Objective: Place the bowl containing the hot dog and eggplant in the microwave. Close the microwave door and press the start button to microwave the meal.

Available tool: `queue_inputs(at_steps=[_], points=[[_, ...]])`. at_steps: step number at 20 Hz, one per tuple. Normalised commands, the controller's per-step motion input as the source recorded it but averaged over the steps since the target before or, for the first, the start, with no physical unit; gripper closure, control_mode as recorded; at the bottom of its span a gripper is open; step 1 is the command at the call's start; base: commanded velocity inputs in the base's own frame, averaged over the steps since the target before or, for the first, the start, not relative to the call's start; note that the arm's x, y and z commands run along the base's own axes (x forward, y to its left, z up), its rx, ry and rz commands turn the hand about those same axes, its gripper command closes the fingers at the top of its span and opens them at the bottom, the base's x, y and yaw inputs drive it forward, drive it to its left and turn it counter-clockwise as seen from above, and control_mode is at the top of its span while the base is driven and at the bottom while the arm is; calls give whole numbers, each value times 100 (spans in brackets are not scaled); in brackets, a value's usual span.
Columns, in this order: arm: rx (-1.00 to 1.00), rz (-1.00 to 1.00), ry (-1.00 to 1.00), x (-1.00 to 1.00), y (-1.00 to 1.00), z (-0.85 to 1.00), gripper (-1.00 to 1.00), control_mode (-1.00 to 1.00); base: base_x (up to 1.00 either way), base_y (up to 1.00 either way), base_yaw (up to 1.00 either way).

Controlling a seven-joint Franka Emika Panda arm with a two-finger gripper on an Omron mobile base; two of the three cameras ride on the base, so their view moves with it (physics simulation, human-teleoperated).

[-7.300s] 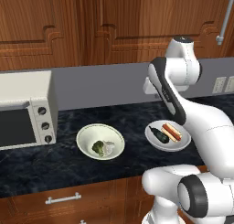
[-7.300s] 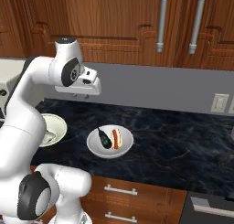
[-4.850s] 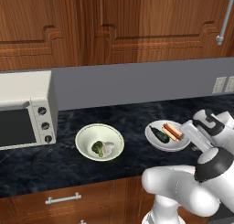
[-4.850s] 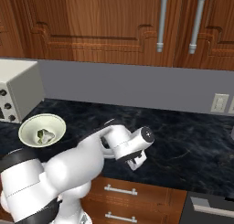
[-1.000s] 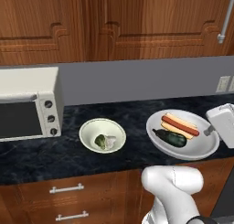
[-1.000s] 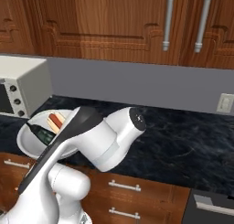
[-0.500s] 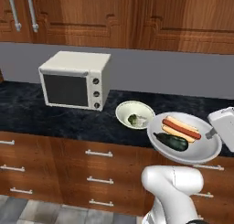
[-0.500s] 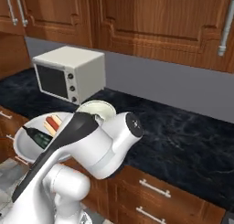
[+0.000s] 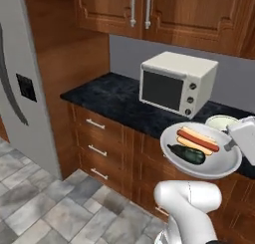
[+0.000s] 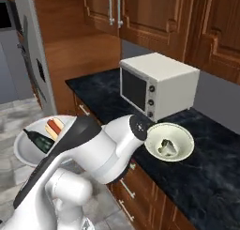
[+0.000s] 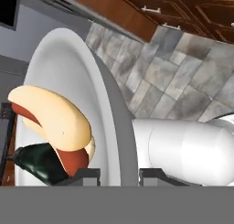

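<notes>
My fingers (image 11: 118, 176) pinched the bowl (image 9: 201, 163) by its rim; base travel risked rolling the hot dog (image 9: 198, 139) out.

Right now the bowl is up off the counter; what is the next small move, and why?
Probably keep driving the base on with the bowl held level. The pincer is shut on its rim, the hot dog and eggplant still lie in it, and beside it stands a white toaster oven.
</notes>
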Motion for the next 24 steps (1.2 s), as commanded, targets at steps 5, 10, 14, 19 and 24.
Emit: queue_inputs(at_steps=[5,10,14,19,24], points=[[0,0,0,0,0,0,100,100,38,96,55],[0,0,0,0,0,0,100,100,85,100,36],[0,0,0,0,0,0,100,100,95,100,5],[0,0,0,0,0,0,100,100,85,100,-20],[0,0,0,0,0,0,100,100,67,100,-38]])
